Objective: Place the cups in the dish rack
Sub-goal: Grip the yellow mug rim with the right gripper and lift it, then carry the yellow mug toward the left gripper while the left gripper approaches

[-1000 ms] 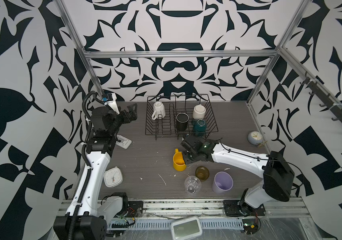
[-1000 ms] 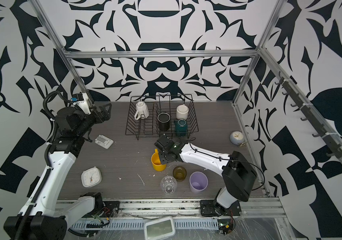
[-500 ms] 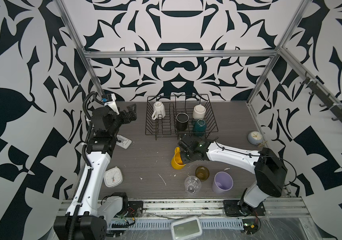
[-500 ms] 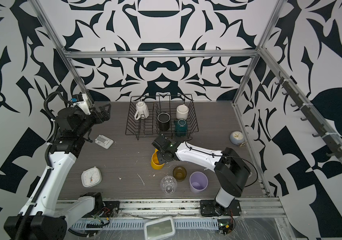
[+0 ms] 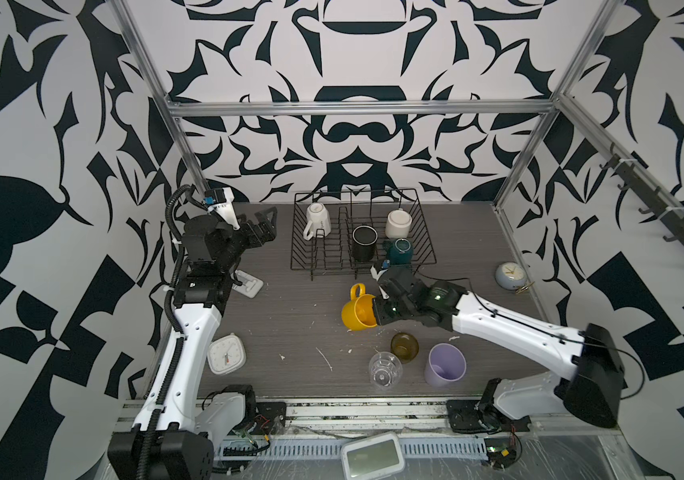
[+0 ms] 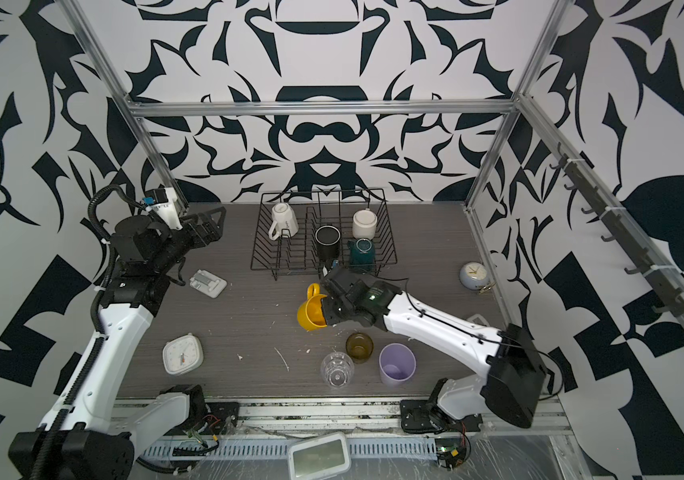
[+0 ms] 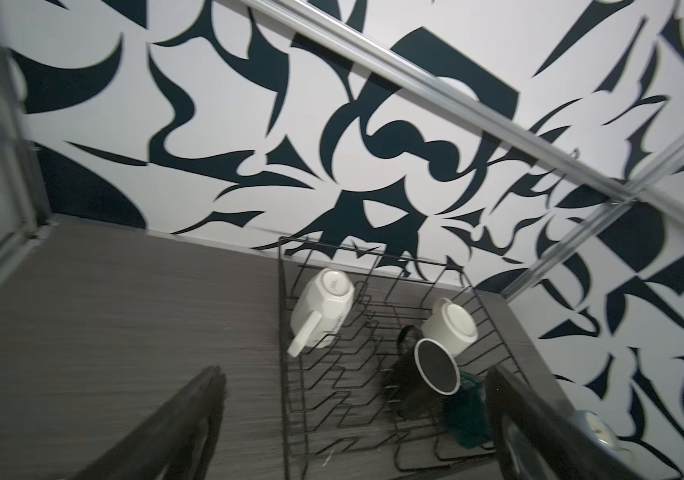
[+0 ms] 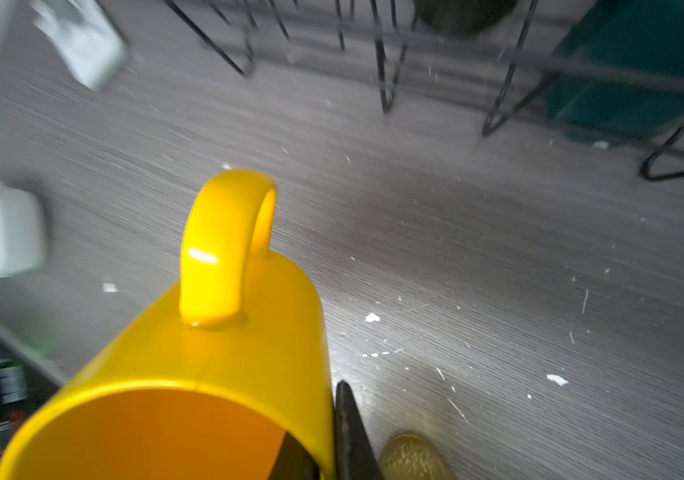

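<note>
You can read no words or numbers here. The small mark under the white mug (image 7: 321,309) is too blurry.

White walls (image 5: 353,137) with bold black abstract swirls. Grey-brown wood-grain counter (image 5: 298,316), white flecks on it. Black wire dish rack (image 5: 334,249). 2 white ones: faceted white mug (image 5: 318,220), plain white mug (image 5: 398,223). Then black mug (image 5: 364,243) with pale rim, teal mug (image 5: 400,251). Glossy yellow mug (image 5: 356,313), orange-toned inside. Also amber glass (image 5: 404,345), clear glass (image 5: 384,369), lilac tumbler (image 5: 445,365). Pale-blue round clock (image 5: 510,274), white square clock (image 5: 227,354). The left arm (image 5: 182,345) and right arm (image 5: 510,332): white shells, black joints.
</note>
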Robot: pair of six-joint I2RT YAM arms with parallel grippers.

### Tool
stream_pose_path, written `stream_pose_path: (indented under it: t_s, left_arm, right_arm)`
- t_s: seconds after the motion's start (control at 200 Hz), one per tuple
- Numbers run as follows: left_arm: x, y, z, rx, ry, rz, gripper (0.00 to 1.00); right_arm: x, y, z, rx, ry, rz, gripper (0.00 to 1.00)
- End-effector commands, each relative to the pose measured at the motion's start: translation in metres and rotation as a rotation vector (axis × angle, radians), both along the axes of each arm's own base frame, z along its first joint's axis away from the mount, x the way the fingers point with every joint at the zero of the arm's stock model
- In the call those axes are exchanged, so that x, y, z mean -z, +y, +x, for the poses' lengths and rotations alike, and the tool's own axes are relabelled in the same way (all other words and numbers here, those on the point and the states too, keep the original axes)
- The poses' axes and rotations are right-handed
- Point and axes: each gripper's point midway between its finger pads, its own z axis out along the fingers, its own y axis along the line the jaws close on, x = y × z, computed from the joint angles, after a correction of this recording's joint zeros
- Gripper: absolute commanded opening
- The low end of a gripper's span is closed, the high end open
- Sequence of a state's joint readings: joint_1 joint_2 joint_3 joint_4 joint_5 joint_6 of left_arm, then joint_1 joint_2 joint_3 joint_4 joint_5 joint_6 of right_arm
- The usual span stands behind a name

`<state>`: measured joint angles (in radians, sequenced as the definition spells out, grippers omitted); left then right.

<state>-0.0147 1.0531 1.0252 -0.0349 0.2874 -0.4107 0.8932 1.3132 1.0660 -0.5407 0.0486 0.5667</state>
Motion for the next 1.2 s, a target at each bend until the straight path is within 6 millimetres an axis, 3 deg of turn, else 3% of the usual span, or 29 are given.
stream_pose_path:
  t_s: [0.0,0.21,0.39,0.83,1.195]
  left_arm:
    - [-0.004,-0.031,-0.011,0.198,-0.033,-0.105,1.00]
    - [-0.020,-0.067,-0.036,0.487,-0.112,-0.237,0.98]
    - [-0.033,-0.084,-0.060,0.673,-0.177,-0.291,0.98]
    - [-0.025,-0.147,-0.106,1.004,-0.129,-0.296,1.00]
    - [-0.018,-0.171,-0.132,1.151,-0.092,-0.285,1.00]
  right_arm:
    - [-0.065,0.003,0.012,0.024,-0.120,0.244,0.00]
    - [-0.124,-0.020,0.023,0.074,-0.202,0.512,0.00]
    - [-0.153,-0.032,0.024,0.067,-0.243,0.604,0.00]
    - [-0.198,-0.001,0.013,-0.154,-0.266,0.773,0.00]
    - [-0.220,0.014,0.001,-0.299,-0.286,0.842,0.00]
